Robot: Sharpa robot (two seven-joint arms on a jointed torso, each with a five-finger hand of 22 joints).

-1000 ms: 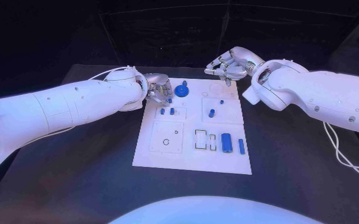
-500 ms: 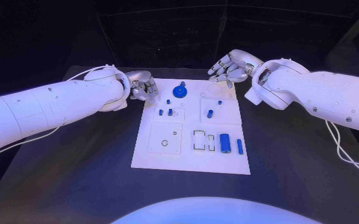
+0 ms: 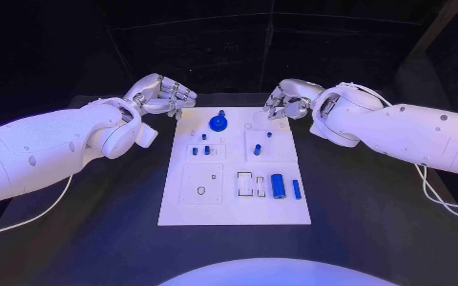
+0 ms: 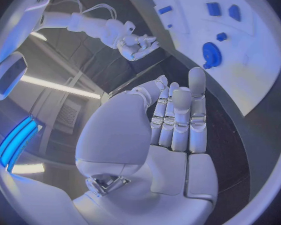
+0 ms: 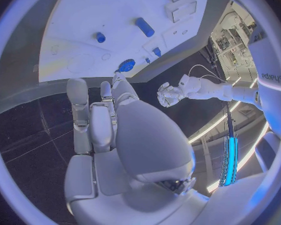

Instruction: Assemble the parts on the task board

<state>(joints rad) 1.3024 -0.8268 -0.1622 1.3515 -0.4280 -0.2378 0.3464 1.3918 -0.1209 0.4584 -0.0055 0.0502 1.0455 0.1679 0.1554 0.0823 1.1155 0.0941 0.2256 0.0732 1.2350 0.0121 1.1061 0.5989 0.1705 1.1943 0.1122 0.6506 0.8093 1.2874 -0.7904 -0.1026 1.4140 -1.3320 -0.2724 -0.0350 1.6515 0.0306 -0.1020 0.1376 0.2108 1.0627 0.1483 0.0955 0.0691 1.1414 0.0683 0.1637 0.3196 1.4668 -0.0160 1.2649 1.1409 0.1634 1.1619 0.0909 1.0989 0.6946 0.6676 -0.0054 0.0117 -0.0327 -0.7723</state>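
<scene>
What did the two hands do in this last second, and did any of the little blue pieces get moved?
The left hand drew back off the white board past its far left corner, holding nothing. The right hand came down a little and turned, hovering by the far right corner. The view itself shifted a little. The blue pieces, including the round knob, lie as before.

a matt white task board on a matt black table. small blue parts, seemingly smooth plastic, sit on the board. glossy white arm shells carry silvery, metallic-looking hands.
</scene>
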